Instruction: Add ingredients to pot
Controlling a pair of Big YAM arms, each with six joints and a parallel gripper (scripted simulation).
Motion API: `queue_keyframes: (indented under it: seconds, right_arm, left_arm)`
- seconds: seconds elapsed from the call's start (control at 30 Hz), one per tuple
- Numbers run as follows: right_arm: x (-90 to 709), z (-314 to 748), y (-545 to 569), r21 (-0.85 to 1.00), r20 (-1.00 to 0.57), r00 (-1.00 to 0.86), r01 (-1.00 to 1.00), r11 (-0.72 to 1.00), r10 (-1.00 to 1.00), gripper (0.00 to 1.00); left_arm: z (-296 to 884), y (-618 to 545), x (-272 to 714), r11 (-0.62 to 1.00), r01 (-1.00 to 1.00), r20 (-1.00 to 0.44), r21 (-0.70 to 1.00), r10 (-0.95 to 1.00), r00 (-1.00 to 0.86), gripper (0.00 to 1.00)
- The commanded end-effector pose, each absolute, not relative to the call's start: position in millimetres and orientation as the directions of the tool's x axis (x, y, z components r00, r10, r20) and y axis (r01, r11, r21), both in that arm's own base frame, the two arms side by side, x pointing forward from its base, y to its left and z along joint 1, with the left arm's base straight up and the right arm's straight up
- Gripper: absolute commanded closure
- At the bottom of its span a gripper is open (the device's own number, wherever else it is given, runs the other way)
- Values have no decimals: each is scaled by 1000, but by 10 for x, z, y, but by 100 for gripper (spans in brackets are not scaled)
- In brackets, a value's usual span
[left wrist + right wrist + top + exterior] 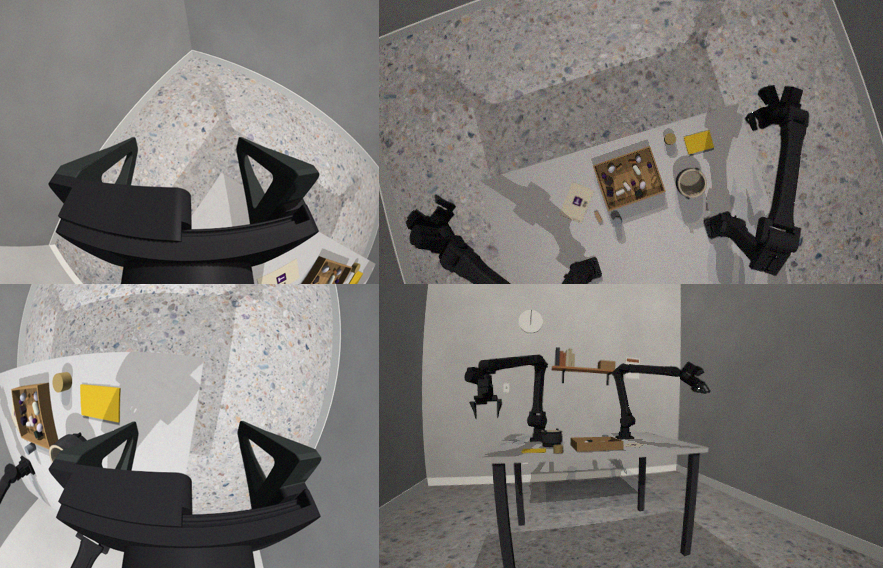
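The dark pot (691, 183) (552, 438) (71, 442) stands upright; no ingredient shows in it. The wooden crate (639, 199) (599, 445) (45, 409) holds several ingredients: pale ovals, a long whitish capsule (636, 170) (35, 408), smaller pale capsules, purple balls, dark blocks and brown pieces. The cream recipe card (571, 212) lies beside the crate and shows a purple square with a mark beside it, too small to read here. My left gripper (186, 142) is open and empty, raised well out to the card's side. My right gripper (487, 417) (188, 427) is open and empty, high beyond the pot's side.
A yellow block (699, 142) (534, 451) (99, 403) and a tan cylinder (670, 138) (558, 449) (62, 382) are near the table edge. A grey cylinder (616, 216) (30, 448) and a small brown piece (598, 217) lie between the crate and the arm bases.
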State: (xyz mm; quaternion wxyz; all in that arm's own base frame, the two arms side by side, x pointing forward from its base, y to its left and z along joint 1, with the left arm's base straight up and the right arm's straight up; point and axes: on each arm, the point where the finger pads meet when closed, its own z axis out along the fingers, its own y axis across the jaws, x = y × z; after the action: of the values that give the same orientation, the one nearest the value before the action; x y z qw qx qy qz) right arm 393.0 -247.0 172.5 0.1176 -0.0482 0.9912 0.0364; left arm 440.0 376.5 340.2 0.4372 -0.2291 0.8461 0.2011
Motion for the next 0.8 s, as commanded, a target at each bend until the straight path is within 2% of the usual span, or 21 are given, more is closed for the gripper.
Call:
queue_keyframes:
  seconds: [0.0, 0.33, 0.4, 0.77]
  right_arm:
    - [4033, 1910, -2544, 29, -272, -958, -107, 994, -95, 0]
    - [4033, 1910, -2544, 29, -272, -958, -107, 994, -95, 0]
    - [4033, 1910, -2544, 29, -272, -958, -107, 994, -95, 0]
    - [4033, 1910, -2544, 29, -272, -958, -107, 994, -95, 0]
  left_arm:
    - [3765, 4126, 4062, 745, -658, -886, 113, -223, -405, 0]
    - [4186, 4984, 2828, 520, -850, -950, 81, -217, -224, 0]
    - [4186, 4984, 2828, 520, -850, -950, 81, -217, -224, 0]
    - [4562, 5401, 1588, 293, -955, -985, 46, -145, -92, 0]
